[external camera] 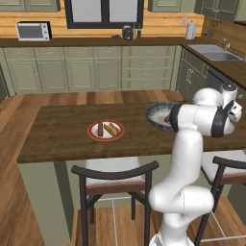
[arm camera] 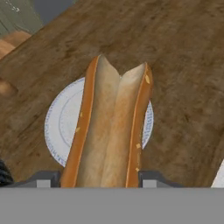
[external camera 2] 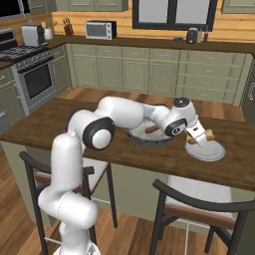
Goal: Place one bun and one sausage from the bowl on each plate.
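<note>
In the hand view a split tan bun (arm camera: 111, 127) stands lengthwise between my gripper's (arm camera: 105, 180) fingers, which are shut on its sides. Right under it lies the pale grey plate (arm camera: 59, 122). From the right base view my gripper (external camera 2: 201, 141) hangs just above that plate (external camera 2: 215, 155) with the bun (external camera 2: 209, 133) in it. The dark bowl (external camera 2: 135, 134) sits left of it with a sausage (external camera 2: 151, 129) inside. Farther left on the table, the red-rimmed plate (external camera: 92, 136) carries a sausage (external camera: 100, 128) and a bun (external camera: 112, 129). The bowl (external camera: 154, 114) is partly hidden by my arm.
The dark wooden table (external camera: 62, 134) holds everything. Two chairs (external camera: 113, 180) stand at its near edge, one on each side of my base. Cabinets, a microwave (external camera: 32, 30) and a sink (external camera: 215, 52) line the far walls.
</note>
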You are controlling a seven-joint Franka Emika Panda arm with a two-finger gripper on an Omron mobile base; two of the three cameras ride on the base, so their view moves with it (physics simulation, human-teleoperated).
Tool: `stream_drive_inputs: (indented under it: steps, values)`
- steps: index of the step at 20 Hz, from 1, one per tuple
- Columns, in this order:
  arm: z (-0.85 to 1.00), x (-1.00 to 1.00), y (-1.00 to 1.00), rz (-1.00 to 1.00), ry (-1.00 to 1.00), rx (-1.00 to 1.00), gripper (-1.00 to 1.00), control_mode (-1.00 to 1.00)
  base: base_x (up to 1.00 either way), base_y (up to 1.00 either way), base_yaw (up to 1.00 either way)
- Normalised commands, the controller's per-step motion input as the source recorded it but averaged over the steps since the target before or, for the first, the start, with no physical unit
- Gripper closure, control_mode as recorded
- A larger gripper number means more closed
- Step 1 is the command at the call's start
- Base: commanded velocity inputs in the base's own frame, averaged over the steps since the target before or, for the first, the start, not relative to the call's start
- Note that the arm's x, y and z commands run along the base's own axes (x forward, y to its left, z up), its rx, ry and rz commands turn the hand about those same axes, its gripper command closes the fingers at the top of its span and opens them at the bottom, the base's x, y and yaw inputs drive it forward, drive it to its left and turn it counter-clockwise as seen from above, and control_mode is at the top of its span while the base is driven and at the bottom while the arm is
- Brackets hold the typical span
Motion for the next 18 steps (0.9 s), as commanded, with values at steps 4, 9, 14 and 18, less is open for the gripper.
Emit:
stream_drive_inputs:
  steps: [4,9,14,18]
  values:
    - [-0.55,0.45,-0.37,0.0,0.0,0.0,1.0,-1.0,0.0,0.0,0.0]
    - [-0.36,0.47,-0.48,0.0,-0.01,0.01,-1.0,-1.0,0.0,0.0,0.0]
    - [0.12,0.0,0.0,0.0,0.0,0.0,-1.0,-1.0,0.0,0.0,0.0]
    - [0.46,-0.14,0.1,0.0,-0.12,0.0,-1.0,-1.0,0.0,0.0,0.0]
